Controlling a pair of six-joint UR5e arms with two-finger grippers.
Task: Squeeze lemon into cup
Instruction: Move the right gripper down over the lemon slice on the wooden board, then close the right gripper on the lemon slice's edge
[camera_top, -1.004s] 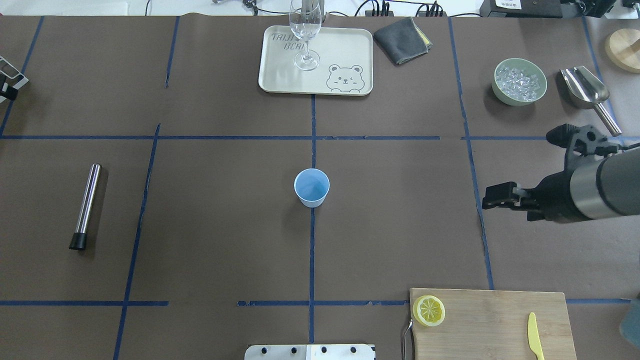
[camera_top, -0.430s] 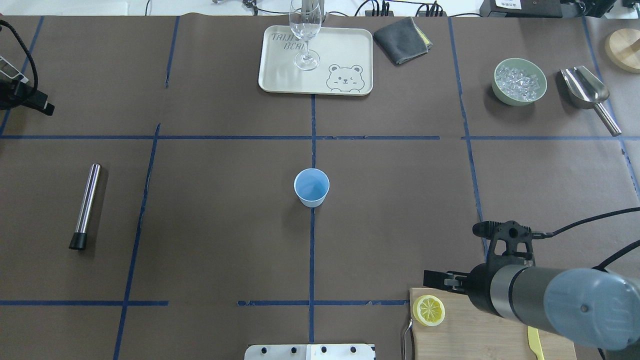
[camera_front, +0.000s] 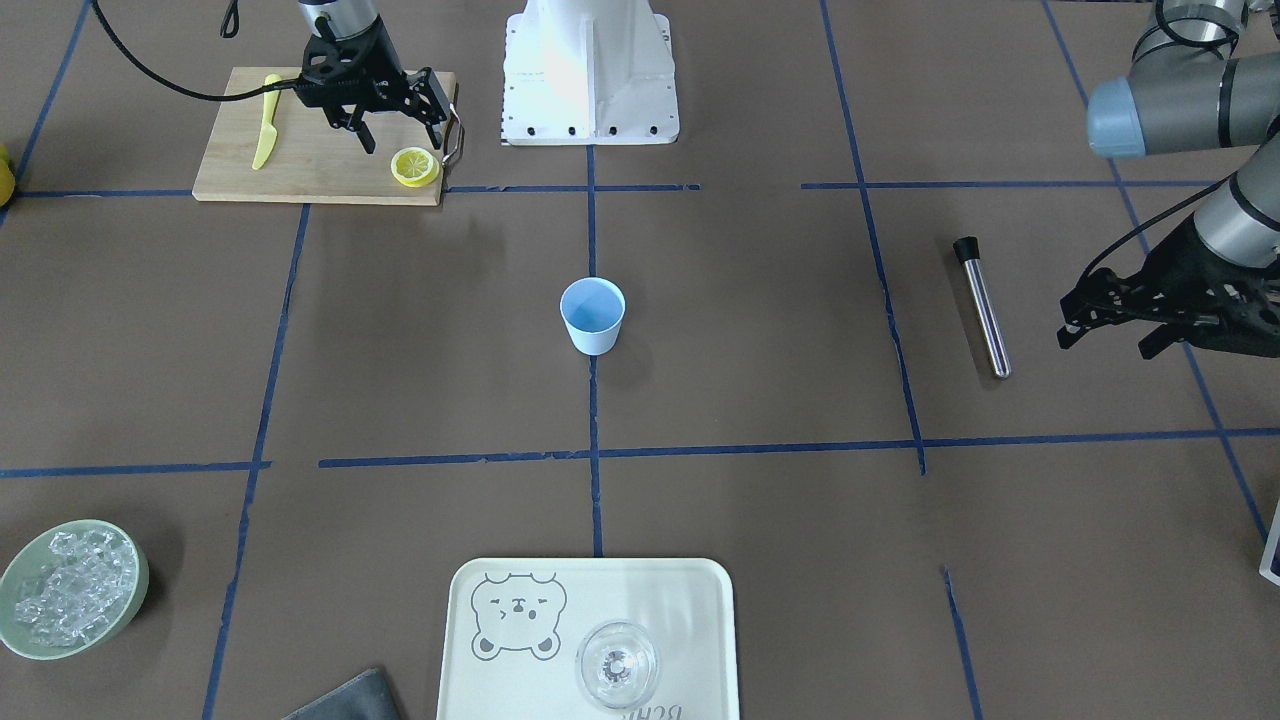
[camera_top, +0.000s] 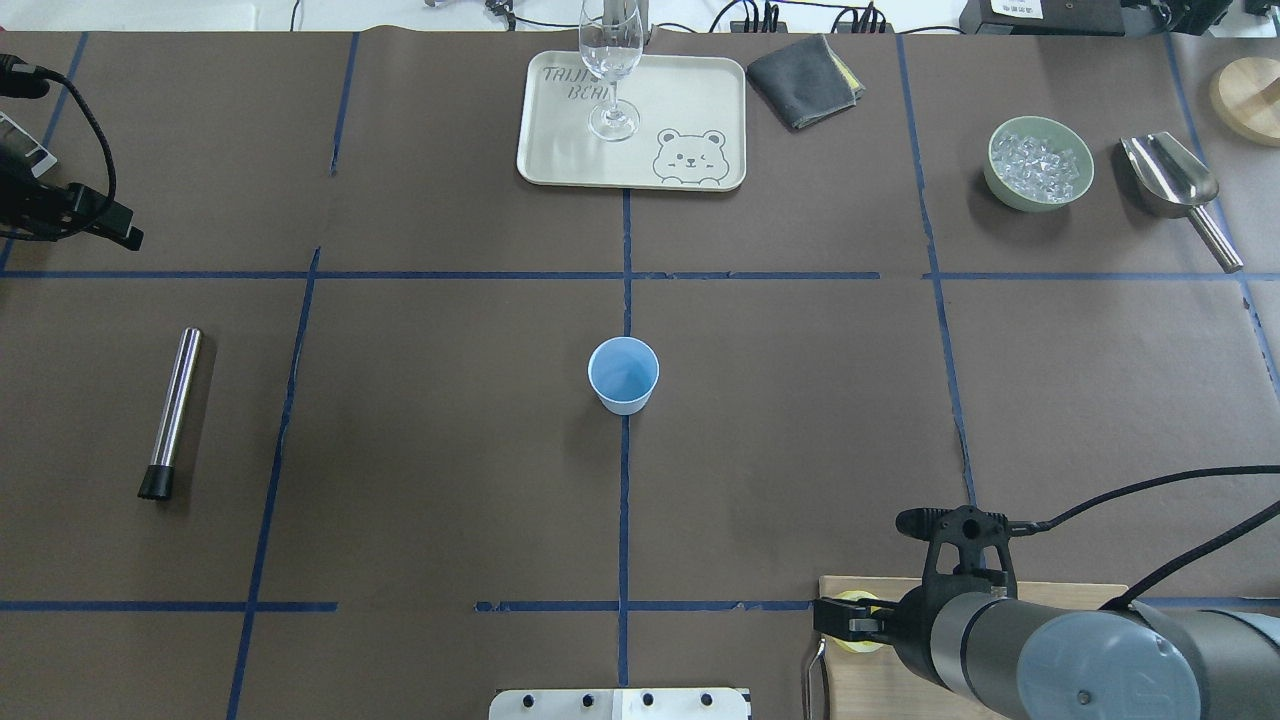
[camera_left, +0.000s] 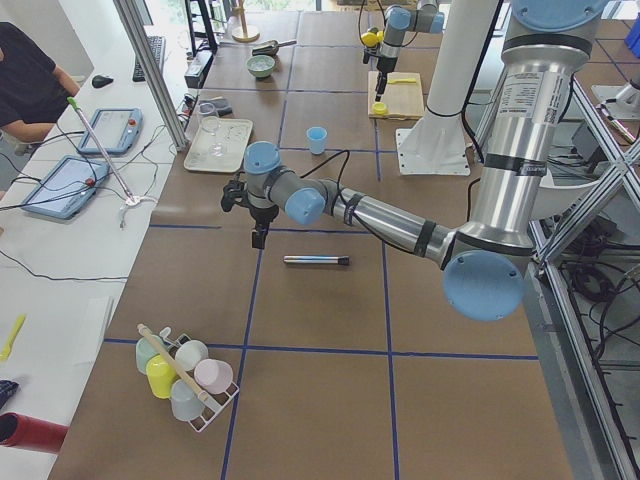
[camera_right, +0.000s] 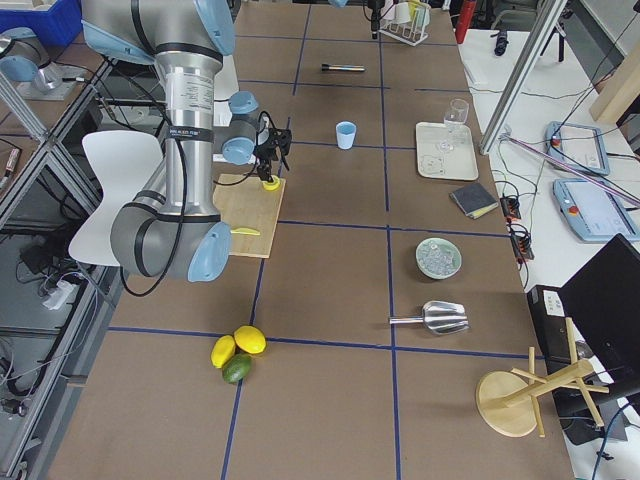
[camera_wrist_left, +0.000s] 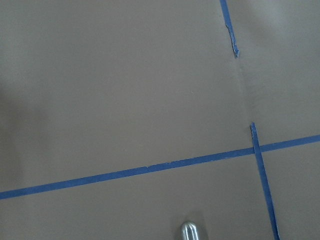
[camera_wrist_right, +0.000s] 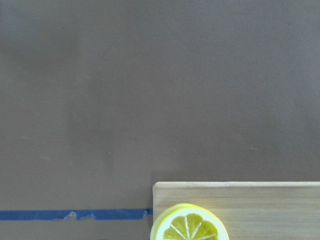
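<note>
The lemon (camera_front: 414, 166), a round yellow slice with its cut face up, lies on the corner of the wooden cutting board (camera_front: 300, 165). It also shows at the bottom of the right wrist view (camera_wrist_right: 190, 226). My right gripper (camera_front: 401, 128) is open and hovers just over the slice; in the overhead view (camera_top: 838, 618) it hides most of it. The pale blue cup (camera_top: 623, 374) stands upright at the table's centre, apart from both arms. My left gripper (camera_front: 1106, 335) is open and empty, at the table's far left beyond the metal tube (camera_top: 172, 410).
A yellow knife (camera_front: 265, 135) lies on the board. A tray (camera_top: 560, 150) with a clear wine glass (camera_top: 612, 70), a grey cloth (camera_top: 805, 80), a green bowl of ice (camera_top: 1040, 163) and a metal scoop (camera_top: 1170, 180) are along the far side.
My right arm has swung from the right side toward the near edge and now sits over the lemon slice. My left arm has come further in from the left edge.
</note>
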